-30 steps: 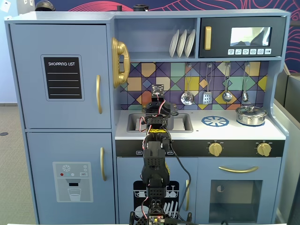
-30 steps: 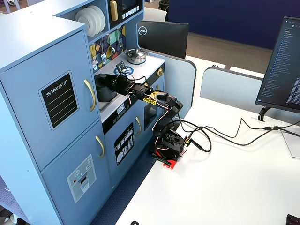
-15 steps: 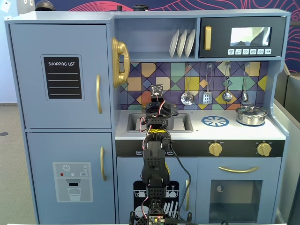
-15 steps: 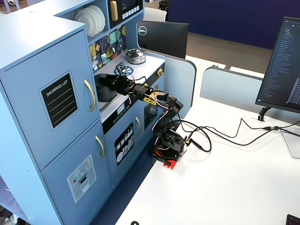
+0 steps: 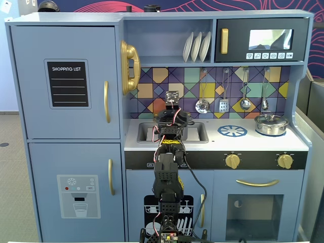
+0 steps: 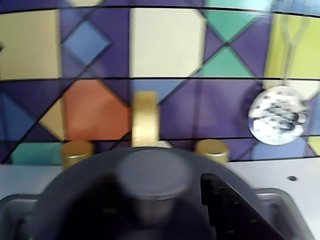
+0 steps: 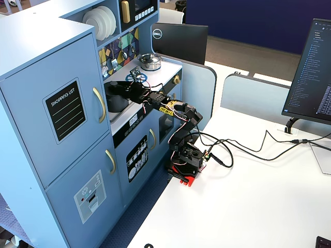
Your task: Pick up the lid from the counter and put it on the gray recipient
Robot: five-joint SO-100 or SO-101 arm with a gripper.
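I have the arm stretched over the toy kitchen's sink, where the gray recipient stands. In the wrist view the lid fills the lower frame, blurred, seemingly atop the recipient, below the gold faucet. I cannot tell how the jaws stand. The silver pot sits well right in a fixed view.

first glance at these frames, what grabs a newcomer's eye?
The black arm stretches from the white desk into the blue toy kitchen, its gripper over the sink. In the wrist view the dark gray lid fills the bottom, below the colorful tile backsplash. A shiny silver pot sits on the counter's right in a fixed view.
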